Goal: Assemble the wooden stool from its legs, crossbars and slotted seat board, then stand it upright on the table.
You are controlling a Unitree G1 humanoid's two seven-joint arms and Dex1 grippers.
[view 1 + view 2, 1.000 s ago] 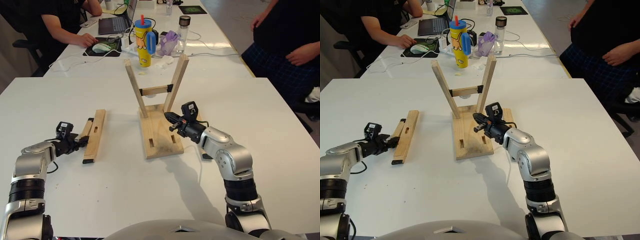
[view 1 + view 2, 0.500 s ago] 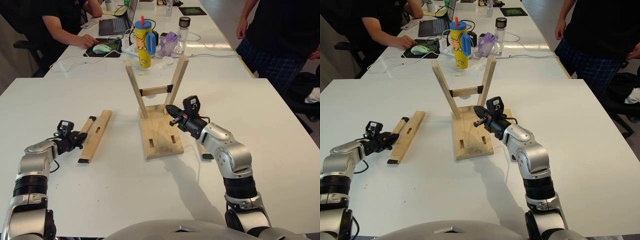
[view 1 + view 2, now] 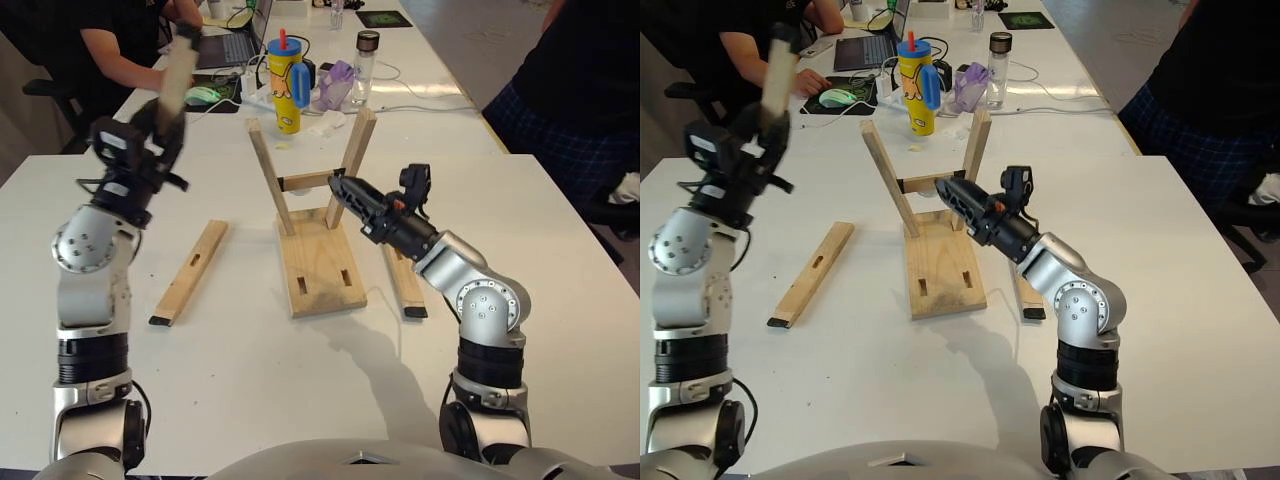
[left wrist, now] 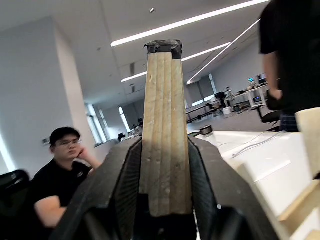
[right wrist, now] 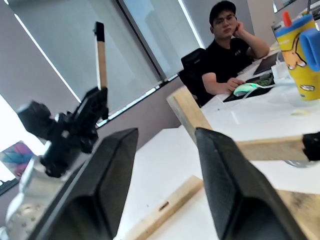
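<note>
The slotted seat board [image 3: 322,270] lies flat mid-table, with two legs [image 3: 266,175] standing in it in a V, joined by a crossbar [image 3: 312,181]. My left gripper [image 3: 150,140] is raised high at the left, shut on a wooden crossbar [image 4: 162,130] with a black end cap, held nearly upright [image 3: 176,80]. My right gripper [image 3: 345,196] hovers open just in front of the frame's right leg [image 3: 352,160], its fingers [image 5: 102,190] partly apart. A slotted wooden piece [image 3: 190,270] lies on the table at the left. Another wooden piece [image 3: 405,285] lies right of the seat board.
A yellow cup [image 3: 286,85], a bottle [image 3: 365,68], a laptop [image 3: 228,45] and a mouse [image 3: 203,96] stand on the far table. A seated person is at the back left; another stands at the right edge. The near table surface is bare white.
My left gripper lifted one wooden crossbar off the table and raised it upright; the slotted piece stayed down. My right gripper rose from the seat board toward the frame's right leg.
</note>
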